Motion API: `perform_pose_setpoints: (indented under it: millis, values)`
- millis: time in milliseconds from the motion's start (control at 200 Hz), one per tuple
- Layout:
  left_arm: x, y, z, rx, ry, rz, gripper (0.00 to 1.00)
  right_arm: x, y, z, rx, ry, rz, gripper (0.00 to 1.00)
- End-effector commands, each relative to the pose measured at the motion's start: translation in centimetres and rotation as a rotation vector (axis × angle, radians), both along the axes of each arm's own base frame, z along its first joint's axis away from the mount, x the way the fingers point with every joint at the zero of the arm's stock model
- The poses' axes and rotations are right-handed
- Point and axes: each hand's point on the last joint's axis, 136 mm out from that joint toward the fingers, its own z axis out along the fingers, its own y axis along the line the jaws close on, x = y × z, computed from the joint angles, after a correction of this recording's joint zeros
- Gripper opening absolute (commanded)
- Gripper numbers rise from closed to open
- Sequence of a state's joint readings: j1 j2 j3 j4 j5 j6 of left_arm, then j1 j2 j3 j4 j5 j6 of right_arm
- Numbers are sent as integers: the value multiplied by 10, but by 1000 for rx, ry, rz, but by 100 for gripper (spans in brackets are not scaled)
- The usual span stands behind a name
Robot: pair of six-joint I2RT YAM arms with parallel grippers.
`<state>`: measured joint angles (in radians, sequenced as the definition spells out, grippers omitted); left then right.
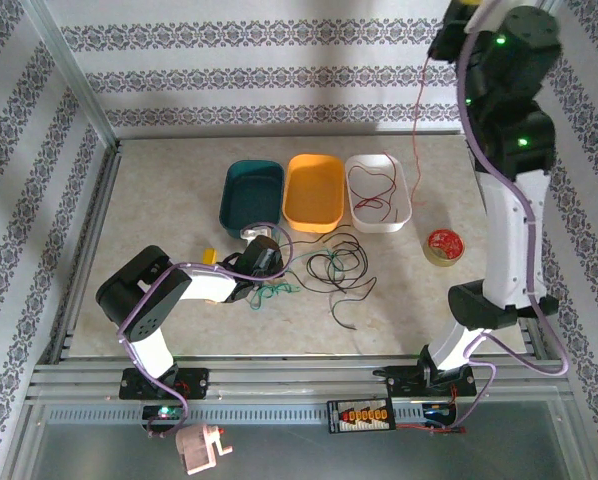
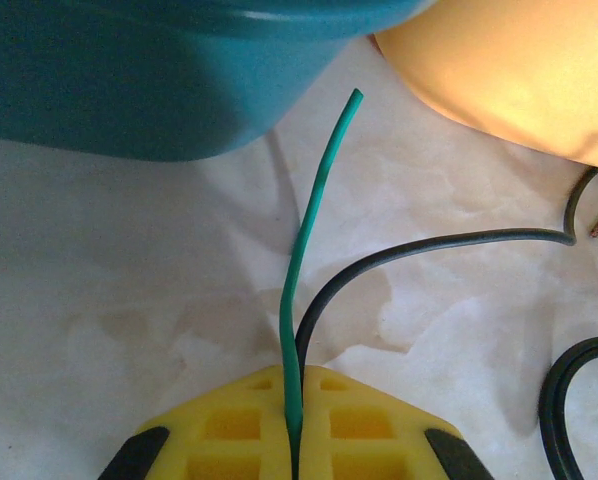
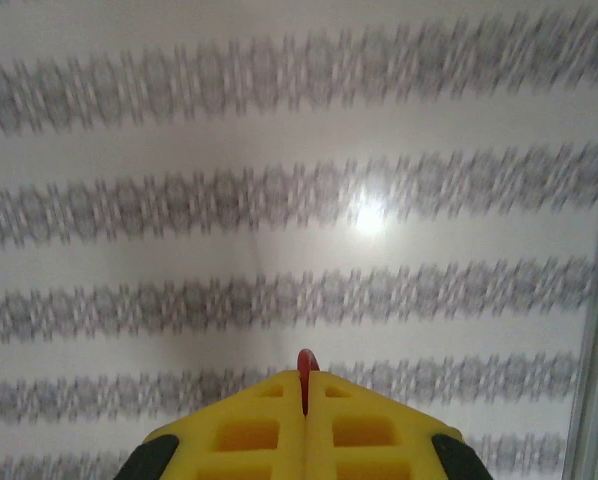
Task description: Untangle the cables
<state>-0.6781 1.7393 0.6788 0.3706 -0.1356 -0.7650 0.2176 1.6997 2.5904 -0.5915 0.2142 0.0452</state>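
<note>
A: Left wrist first. Pinching the green cable [image 2: 309,230] tight in the left tool [image 2: 294,405] at six o'clock, with the free end poking up toward twelve between the teal bin [image 2: 129,80] and the orange bin [image 2: 519,70].

B: Spotting a black cable [image 2: 429,245] too, tucked right against the green at the pinch, then curving off to three over the table [image 2: 99,290]. Hard to tell whether caught in the grip or merely beside it.

A: Right wrist now. Clamped shut on the red cable [image 3: 305,360] with the right tool [image 3: 305,388], with only a stub visible at six and wallpaper [image 3: 279,200] beyond.

B: Over to the top view. Holding that red strand high at one o'clock, hanging down just right of the white bin [image 1: 404,195]. Finding the remaining cables [image 1: 337,268], green and black, looped mid-table at six of the bins, with the red roll [image 1: 444,244] off at three.

A: So, for the left: probably best to draw the green out slowly and low, away from the black loops. Watch for black dragging along; if so, stop and regrip on green alone.

B: And ease the red down without snagging.
</note>
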Motion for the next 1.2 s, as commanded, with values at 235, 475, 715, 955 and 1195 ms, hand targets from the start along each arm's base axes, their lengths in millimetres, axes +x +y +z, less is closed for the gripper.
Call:
perform_pose_setpoints:
  millis: [235, 475, 715, 955, 1195]
  values:
    - [-5, 2, -17, 4, 58, -6, 0, 25, 3, -26, -22, 63, 2, 0]
    - [-5, 1, -19, 7, 63, -9, 0, 43, 18, -57, 4, 144, 72, 0]
    - [-6, 3, -18, 9, 58, -7, 0, 37, 14, -35, 1, 81, 44, 0]
    - [-5, 2, -19, 7, 60, -9, 0, 7, 7, 11, -2, -48, 32, 0]
    - [-6, 1, -19, 8, 58, -13, 0, 24, 16, -16, 9, 29, 69, 0]
